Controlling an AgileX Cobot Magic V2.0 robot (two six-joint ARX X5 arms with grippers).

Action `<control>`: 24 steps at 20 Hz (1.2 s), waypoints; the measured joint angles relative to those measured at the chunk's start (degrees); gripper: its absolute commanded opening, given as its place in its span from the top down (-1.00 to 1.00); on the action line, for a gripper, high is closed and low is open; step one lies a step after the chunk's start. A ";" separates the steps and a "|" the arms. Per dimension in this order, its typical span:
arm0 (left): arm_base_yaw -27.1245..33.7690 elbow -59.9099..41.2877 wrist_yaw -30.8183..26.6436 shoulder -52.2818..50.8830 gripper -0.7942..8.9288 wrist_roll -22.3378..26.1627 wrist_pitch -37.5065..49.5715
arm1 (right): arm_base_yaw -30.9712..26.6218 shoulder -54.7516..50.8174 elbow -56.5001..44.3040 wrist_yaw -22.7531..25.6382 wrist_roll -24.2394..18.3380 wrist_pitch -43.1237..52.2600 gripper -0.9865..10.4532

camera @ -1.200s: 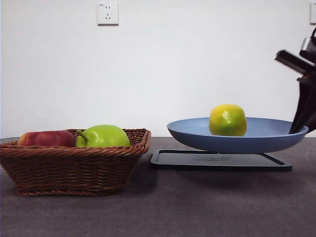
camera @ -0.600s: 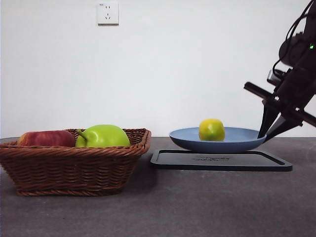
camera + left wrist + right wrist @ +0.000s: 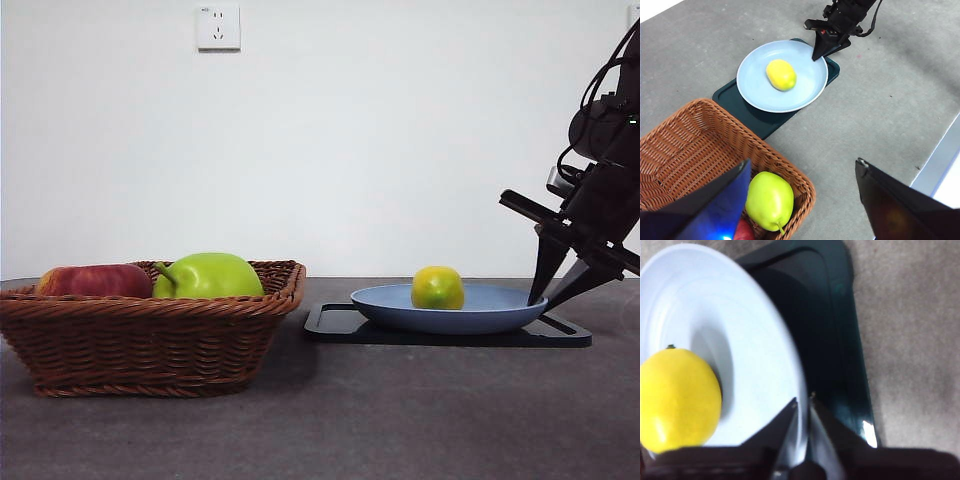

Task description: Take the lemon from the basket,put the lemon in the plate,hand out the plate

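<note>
Resting now on the flat black rectangular tray (image 3: pixel 447 331), lowered from a moment ago: matte blue-grey round plate (image 3: pixel 455 310) carrying small yellow-green lemon (image 3: pixel 437 288). Right gripper (image 3: pixel 556 287) pinching plate rim; left gripper (image 3: pixel 800 200) spread above brown wicker basket (image 3: pixel 150 335). Hand-out apparently finishing.

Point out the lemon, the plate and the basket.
lemon (image 3: pixel 438 287): front view, middle of the fruit.
plate (image 3: pixel 752 85): left wrist view, bare inner surface beside the lemon.
basket (image 3: pixel 140 345): front view, woven front wall.
</note>
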 measured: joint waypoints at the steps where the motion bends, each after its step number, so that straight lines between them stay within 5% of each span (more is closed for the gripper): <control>1: 0.00 0.00 0.00 0.00 0.09 0.00 0.00 | 0.00 0.00 0.02 0.83 -0.07 -0.09 0.58; 5: 0.00 0.00 0.00 0.00 0.09 0.00 0.00 | -0.17 0.00 0.07 2.08 -1.66 -0.17 0.39; 14: 0.72 0.00 -5.18 0.13 0.11 0.52 3.56 | -2.97 -14.97 0.13 2.08 -11.28 -13.62 0.48; 20: 4.15 0.00 -5.20 0.37 0.79 5.42 6.43 | 3.21 -30.67 0.13 2.16 -14.47 -21.46 0.76; 24: 9.38 0.00 -5.16 0.37 0.82 8.57 6.29 | 12.31 -39.47 0.13 7.56 -15.91 -21.57 0.82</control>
